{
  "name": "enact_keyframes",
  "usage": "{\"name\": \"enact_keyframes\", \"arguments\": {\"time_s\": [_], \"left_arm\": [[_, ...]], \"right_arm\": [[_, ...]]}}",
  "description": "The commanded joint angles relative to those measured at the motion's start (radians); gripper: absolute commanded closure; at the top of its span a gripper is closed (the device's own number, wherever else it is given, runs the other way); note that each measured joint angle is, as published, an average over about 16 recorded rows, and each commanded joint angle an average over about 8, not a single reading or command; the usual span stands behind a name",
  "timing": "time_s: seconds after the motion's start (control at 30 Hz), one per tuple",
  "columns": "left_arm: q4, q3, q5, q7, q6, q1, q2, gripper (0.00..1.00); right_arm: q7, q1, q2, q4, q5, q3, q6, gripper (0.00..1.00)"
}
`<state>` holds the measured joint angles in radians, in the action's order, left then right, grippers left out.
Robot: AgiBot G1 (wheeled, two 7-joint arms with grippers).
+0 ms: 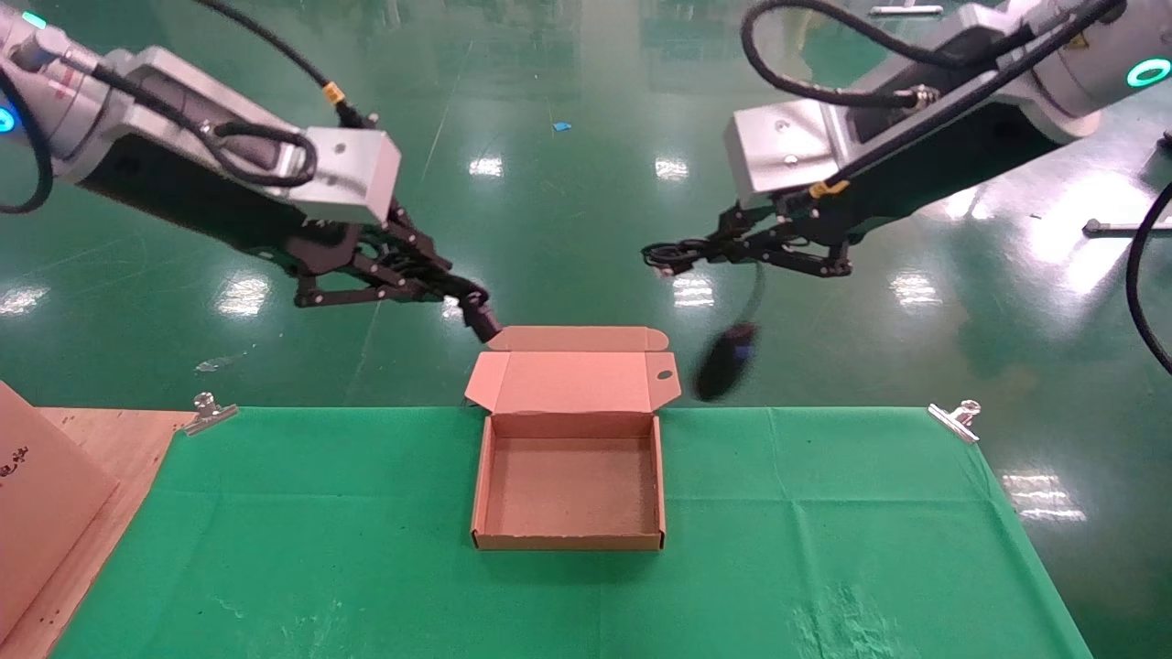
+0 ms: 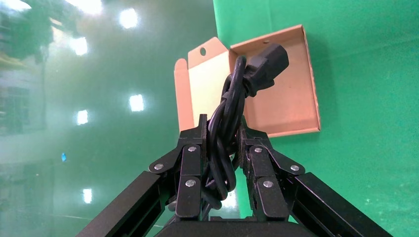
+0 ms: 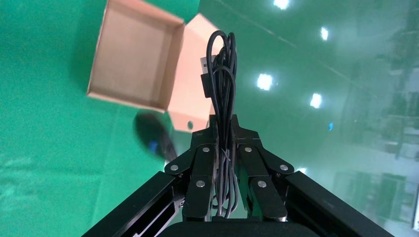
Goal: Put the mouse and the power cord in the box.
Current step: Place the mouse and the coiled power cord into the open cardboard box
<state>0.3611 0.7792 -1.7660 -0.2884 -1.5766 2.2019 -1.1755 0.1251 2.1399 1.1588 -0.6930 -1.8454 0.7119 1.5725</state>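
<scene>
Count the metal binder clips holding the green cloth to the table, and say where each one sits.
2. One clip is at the cloth's far left corner, the other clip at its far right corner. Any on the near edge are out of view.

Mouse [image 1: 726, 361] right of box [image 1: 569, 540], midair

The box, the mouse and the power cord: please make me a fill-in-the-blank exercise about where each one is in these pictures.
1. The box stands on the green cloth with its lid ____.
2. The left end effector is shut on the ____.
3. The mouse hangs below the right end effector by its own ____.
4. Inside, the box is ____.

Missing words: open; power cord; wire; empty.
</scene>
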Motion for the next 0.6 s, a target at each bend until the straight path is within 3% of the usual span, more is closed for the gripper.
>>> {"name": "enact_keyframes", "arguments": {"time_s": [0.03,0.3,0.6], "left_arm": [[0.028,0.001,0.009,0.026,-0.007,0.008,0.000,1.00],[0.250,0.056,-0.014,0.114,0.052,-0.052,0.004,1.00],[0.539,0.098,-0.168,0.369,0.334,-0.278,-0.010,1.00]], "right_arm": [[-0.058,-0.005,-0.008,-0.076,0.012,0.003,0.010,1.00],[-0.246,-0.050,-0.070,-0.332,0.077,0.052,0.003,1.00],[-0.324,-0.101,-0.131,-0.438,0.106,0.093,-0.012,1.00]]}}
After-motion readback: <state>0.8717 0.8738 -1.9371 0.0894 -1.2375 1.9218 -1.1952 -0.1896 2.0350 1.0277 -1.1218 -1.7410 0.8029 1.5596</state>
